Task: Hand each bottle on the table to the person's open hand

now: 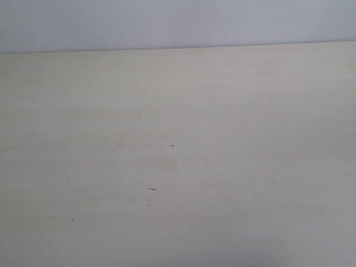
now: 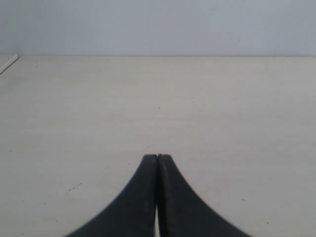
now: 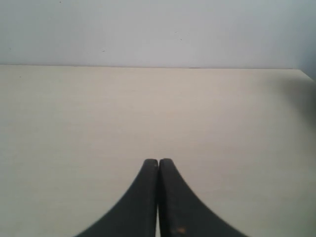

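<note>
The pale beige wood-grain table (image 1: 222, 139) fills the exterior view, marked only by a few tiny dark specks. No bottles show in any view, and the person's open hand is out of view. In the left wrist view my left gripper (image 2: 157, 157) is shut, its black tips pressed together above bare table (image 2: 222, 108) with nothing between them. The right wrist view shows my right gripper (image 3: 158, 161) shut the same way over bare table (image 3: 74, 123). Neither gripper shows in the exterior view.
A pale grey wall (image 1: 178, 22) rises behind the table's far edge. A light strip (image 2: 8, 63) marks the table's edge or a seam in the left wrist view. In the right wrist view a table corner (image 3: 302, 71) shows with a shadow beside it.
</note>
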Motion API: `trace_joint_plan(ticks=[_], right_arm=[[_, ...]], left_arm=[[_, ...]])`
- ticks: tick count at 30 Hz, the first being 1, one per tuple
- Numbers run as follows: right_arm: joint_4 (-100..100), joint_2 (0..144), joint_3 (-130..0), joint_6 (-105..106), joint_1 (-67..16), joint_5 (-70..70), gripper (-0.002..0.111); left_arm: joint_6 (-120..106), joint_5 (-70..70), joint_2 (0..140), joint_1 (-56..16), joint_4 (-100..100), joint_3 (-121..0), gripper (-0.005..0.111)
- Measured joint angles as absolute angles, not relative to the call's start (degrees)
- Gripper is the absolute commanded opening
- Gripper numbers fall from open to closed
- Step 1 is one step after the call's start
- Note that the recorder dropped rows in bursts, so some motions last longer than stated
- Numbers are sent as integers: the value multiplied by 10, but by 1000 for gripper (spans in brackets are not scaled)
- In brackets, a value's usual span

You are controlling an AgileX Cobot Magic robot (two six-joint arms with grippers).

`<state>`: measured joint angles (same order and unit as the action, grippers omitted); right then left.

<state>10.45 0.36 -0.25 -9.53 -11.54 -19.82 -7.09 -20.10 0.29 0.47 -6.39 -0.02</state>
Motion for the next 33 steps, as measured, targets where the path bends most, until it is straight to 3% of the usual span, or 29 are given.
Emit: trace_joint_plan(ticks=[33], right_arm=[[105,4,-2,-95,-115,-198,0]], left_arm=[[-71,-201,3,5,-64,0,0]])
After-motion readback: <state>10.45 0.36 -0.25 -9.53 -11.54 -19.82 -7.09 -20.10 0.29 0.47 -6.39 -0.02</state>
